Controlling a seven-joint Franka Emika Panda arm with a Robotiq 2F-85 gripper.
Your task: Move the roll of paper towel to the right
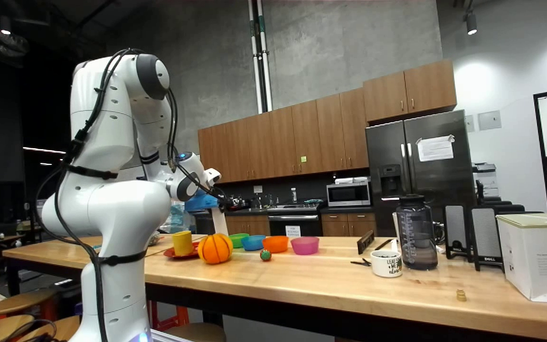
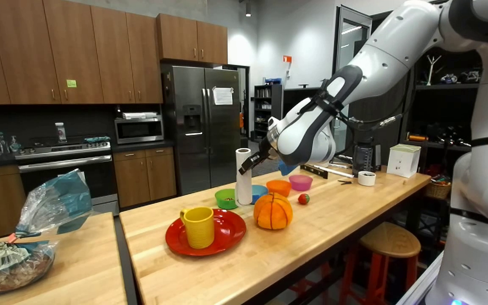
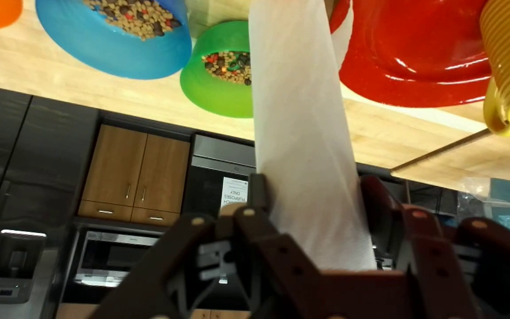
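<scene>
Wrist view: hand [image 3: 314, 195] clamped on towel roll [image 3: 297, 110]; bits [image 3: 137, 20] in 2 bowls [image 3: 104, 57], blue, green.

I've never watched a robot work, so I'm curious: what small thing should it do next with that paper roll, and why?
Probably a small straight lift: the gripper seems closed on the paper towel roll, and the green bowl and blue bowl look close enough to bump if it slides sideways.

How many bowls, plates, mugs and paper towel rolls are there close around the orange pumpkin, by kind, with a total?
Bowls: 4 (green bowl, blue bowl, orange bowl, pink bowl)
Red plate: 1
Yellow mug: 1
Roll of paper towel: 1
Total: 7
</scene>
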